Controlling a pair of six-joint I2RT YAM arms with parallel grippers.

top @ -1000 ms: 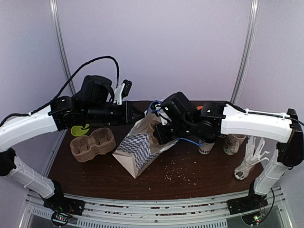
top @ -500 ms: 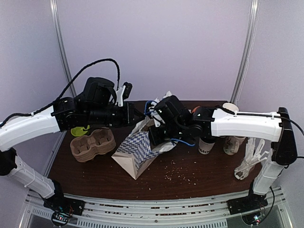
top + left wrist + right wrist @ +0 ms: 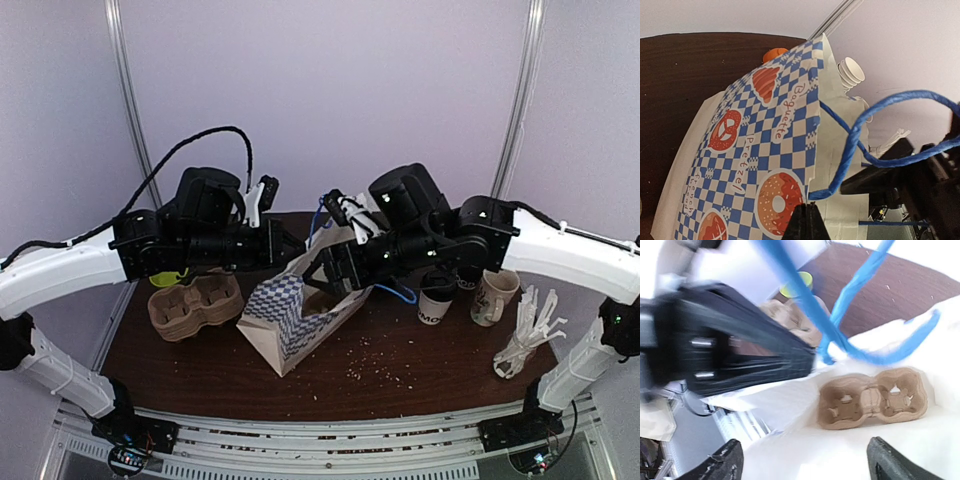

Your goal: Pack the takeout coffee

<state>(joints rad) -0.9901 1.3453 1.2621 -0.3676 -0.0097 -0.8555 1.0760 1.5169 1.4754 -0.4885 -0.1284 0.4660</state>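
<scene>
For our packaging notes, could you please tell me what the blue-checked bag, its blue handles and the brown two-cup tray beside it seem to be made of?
Blue-and-white checked bag: matte paper, judging by its sharp creases.
Blue twisted handles: probably paper cord, possibly fibre; spiral strands show.
Brown two-cup tray: moulded pulp, matte and rough, with soft rounded edges.

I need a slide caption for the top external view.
Left gripper pinches the checkered paper bag open, right gripper open at its mouth, takeout coffee on the table.
</scene>
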